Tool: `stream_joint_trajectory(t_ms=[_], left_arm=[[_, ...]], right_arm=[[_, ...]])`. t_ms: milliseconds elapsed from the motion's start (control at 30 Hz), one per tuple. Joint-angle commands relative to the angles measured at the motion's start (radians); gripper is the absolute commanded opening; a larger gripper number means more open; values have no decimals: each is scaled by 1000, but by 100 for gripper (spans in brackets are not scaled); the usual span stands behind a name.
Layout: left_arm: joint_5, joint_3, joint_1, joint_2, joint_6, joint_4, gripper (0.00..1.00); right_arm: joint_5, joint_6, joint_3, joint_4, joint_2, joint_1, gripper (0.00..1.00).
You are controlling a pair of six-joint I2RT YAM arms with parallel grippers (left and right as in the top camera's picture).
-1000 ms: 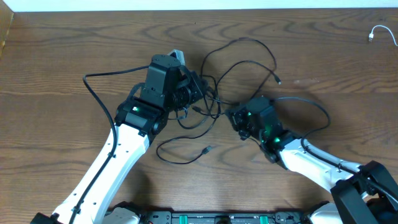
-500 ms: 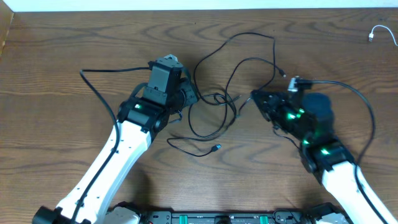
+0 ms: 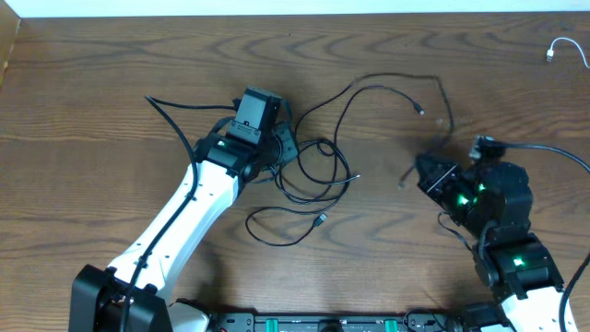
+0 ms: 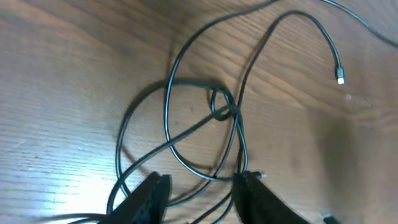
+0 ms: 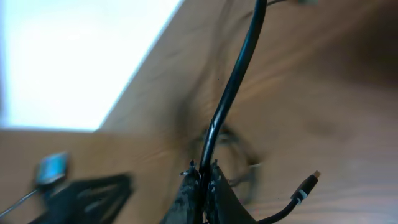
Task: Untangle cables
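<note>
Brown wood-grain table (image 3: 111,83) holds a tangle of thin black cables (image 4: 219,111) near its middle, beneath the left gripper (image 4: 202,196), whose jaws stand wide apart. Toward the right edge, the right gripper (image 5: 202,186) pinches a black cable strand (image 5: 239,74). A thin white cable (image 3: 572,46) lies at the far right corner.

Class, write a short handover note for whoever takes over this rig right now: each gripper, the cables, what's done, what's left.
Left gripper: open, low over the black tangle, with strands between its fingers.
Right gripper: shut on one black cable, held off to the right of the tangle.
White cable: lies apart at the far right corner.
Done: the white cable is free.
Left: a knot ties the black loops; work it apart and separate the strands.
</note>
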Motion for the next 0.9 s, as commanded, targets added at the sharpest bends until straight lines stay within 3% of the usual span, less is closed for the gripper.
stream_joint_trajectory(t_ms=[0,133,467,500,600,867], left_arm=[[40,10,-5,3,18,-2,46],[36,10,-13,4,18,-1,55],[27,10,-27,5,43,-2,55],[24,10,-27,5,56,-2,55],[-6,10,-27,5,78,-10,55],[-140,10,-28,5,77,-79,56]], right_arm=[[183,-52,1,-45,-6,-14,2],[182,-52,1,-50,-5,-13,2],[467,-89,1,-176,132,-13,2],[466,-88,1,-178,148,-13,5],[443,-76,1,-166,175,-13,34],[328,-77,45,-142,176,-13,63]])
